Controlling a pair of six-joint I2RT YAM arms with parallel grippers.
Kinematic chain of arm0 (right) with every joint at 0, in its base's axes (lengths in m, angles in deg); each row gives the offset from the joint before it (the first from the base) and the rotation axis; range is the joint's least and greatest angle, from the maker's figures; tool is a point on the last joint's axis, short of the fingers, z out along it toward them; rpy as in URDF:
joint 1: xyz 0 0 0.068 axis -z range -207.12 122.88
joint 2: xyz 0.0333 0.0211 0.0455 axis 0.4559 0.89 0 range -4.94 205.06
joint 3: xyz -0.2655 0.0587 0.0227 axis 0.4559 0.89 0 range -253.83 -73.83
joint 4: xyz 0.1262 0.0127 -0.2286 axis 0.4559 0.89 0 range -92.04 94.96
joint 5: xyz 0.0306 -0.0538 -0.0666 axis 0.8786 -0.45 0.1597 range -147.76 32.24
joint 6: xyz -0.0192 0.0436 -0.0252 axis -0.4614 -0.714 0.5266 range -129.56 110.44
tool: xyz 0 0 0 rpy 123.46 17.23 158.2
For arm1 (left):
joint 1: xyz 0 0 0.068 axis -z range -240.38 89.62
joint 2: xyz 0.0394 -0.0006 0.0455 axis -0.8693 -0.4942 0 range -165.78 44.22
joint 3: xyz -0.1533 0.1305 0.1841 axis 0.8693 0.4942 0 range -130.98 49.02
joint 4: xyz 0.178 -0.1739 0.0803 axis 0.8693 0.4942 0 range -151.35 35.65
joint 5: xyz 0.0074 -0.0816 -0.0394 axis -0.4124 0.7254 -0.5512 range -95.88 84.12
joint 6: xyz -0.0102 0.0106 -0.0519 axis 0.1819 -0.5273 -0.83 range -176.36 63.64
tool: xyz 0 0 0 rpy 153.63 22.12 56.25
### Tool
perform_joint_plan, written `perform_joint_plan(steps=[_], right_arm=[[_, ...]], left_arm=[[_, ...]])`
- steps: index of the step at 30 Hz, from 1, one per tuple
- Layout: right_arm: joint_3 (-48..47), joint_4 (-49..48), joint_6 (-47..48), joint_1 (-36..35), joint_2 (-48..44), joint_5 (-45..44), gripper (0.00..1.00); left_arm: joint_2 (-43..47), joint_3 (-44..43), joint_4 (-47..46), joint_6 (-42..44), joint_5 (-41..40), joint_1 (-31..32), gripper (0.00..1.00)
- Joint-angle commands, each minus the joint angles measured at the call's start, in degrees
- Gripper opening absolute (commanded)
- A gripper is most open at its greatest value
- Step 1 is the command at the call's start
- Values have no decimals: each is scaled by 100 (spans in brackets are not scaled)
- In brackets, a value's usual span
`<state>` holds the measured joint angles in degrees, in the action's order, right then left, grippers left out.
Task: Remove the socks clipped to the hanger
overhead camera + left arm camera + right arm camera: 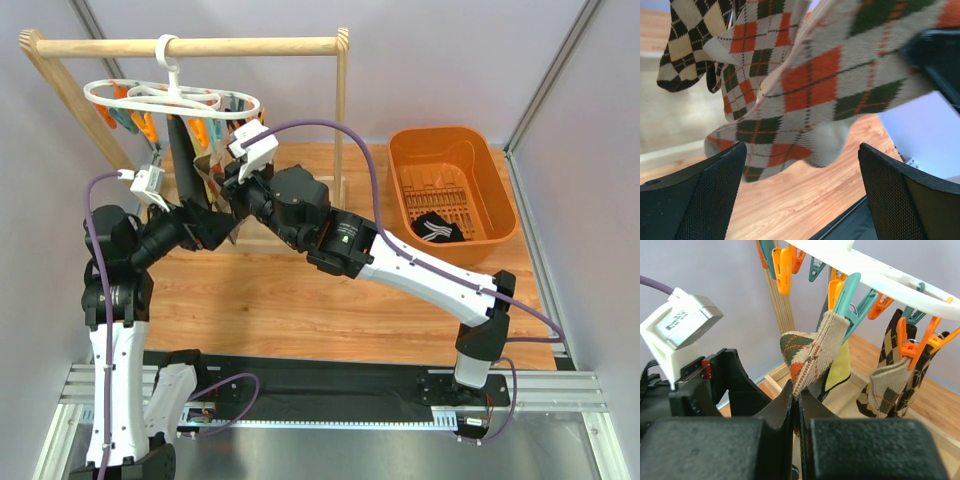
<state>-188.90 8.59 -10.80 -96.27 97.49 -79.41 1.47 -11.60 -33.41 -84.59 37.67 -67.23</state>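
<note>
Socks (812, 347) clipped on hanger (900, 284); right gripper (796, 400) pinches one, left gripper (801, 150) wide open. Next: let go with the right, close the left on it.

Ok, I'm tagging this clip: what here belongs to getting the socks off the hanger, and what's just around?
Job: hanger; argyle sock in the teal clip; other clipped socks; right gripper, shut on that argyle sock; left gripper, open beside the socks.
Just around: wooden rail; orange basket; table.

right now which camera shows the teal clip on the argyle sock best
Right wrist: the teal clip bites the argyle sock close up. Top external leaves it tiny and crowded; left wrist shows only socks.
</note>
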Motion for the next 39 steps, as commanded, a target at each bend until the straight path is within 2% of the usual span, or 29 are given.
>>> perform_joint_plan(steps=[1, 14, 24, 25, 27, 28, 29, 31, 33, 34, 35, 37, 38, 39], right_arm=[[-332, 18, -236, -55, 172, -138, 0], [-535, 9, -1106, -55, 348, -173, 0], [-306, -281, -1687, -55, 312, -226, 0], [-297, -290, -1722, -55, 312, -217, 0], [-254, -334, -1766, -55, 312, -208, 0], [-236, -369, -1810, -55, 312, -199, 0], [-227, -378, -1819, -55, 312, -191, 0], [-192, -387, -1819, -55, 312, -182, 1], [-157, -378, -1767, -55, 304, -182, 6], [-148, -378, -1723, -55, 295, -173, 11], [-130, -369, -1609, -55, 286, -173, 24], [-95, -343, -1538, -38, 242, -208, 35], [-112, -308, -1520, -20, 233, -199, 43], [-147, -255, -1546, 6, 233, -165, 46]], left_arm=[[152, 7, -378, -43, 225, -18, 100], [117, -46, -448, -113, -908, 360, 97], [64, 42, -694, -174, -1392, 668, 81], [55, 42, -694, -166, -1437, 668, 79], [3, 42, -738, -183, -1463, 668, 68], [-15, -2, -738, -183, -1455, 668, 62], [-58, -20, -712, -192, -1455, 668, 50], [-68, -64, -676, -192, -1437, 668, 37], [-41, -108, -624, -157, -1402, 668, 29], [-24, -125, -571, -139, -1358, 668, 21], [2, -134, -545, -96, -1332, 668, 18], [29, -108, -562, -51, -1174, 659, 15], [38, -82, -588, -42, -1165, 668, 13], [38, -55, -606, -60, -1147, 659, 11]])
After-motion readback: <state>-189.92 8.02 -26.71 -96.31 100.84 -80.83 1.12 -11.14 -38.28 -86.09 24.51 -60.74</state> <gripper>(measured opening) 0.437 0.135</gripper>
